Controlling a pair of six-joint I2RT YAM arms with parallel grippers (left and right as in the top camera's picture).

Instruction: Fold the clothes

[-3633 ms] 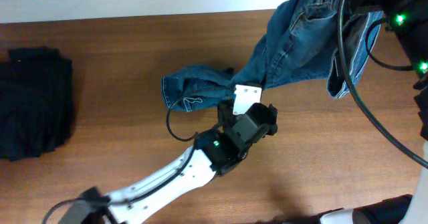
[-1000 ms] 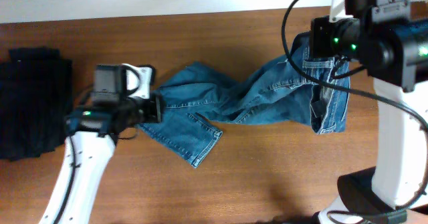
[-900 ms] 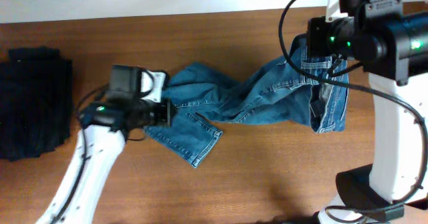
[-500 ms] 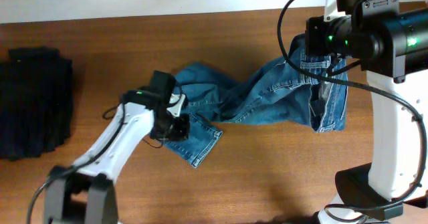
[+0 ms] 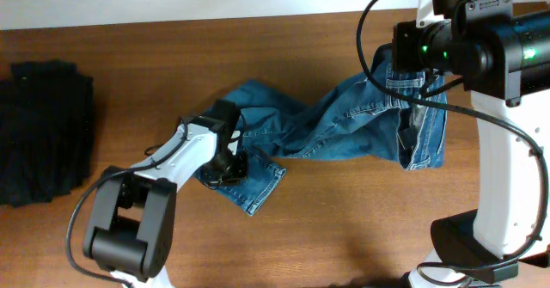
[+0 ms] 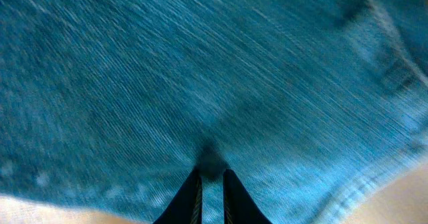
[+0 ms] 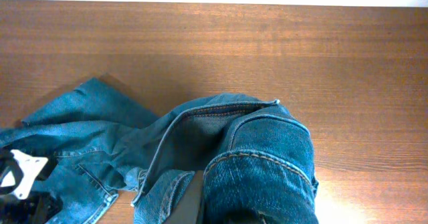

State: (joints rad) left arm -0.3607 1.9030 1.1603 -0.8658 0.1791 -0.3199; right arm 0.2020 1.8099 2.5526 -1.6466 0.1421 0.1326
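Observation:
The blue denim jeans [image 5: 344, 129] lie stretched across the wooden table, with one leg end [image 5: 253, 189] pointing to the front. My left gripper [image 5: 230, 166] is pressed down on that leg. In the left wrist view its fingertips [image 6: 195, 177] stand almost together with a thin strip of denim [image 6: 200, 70] pinched between them. My right gripper [image 5: 411, 80] holds the waistband end raised at the right. In the right wrist view the denim [image 7: 261, 164] drapes over it and only one dark finger [image 7: 192, 200] shows.
A black folded pile [image 5: 43, 133] sits at the far left of the table [image 5: 344, 236]. The right arm's base [image 5: 481, 236] stands at the front right. The table's far edge meets a white wall [image 5: 172, 0].
My left arm swung from the middle of the jeans leftward and down onto the front leg. The right gripper kept its hold but came down. The jeans were lowered and spread out.

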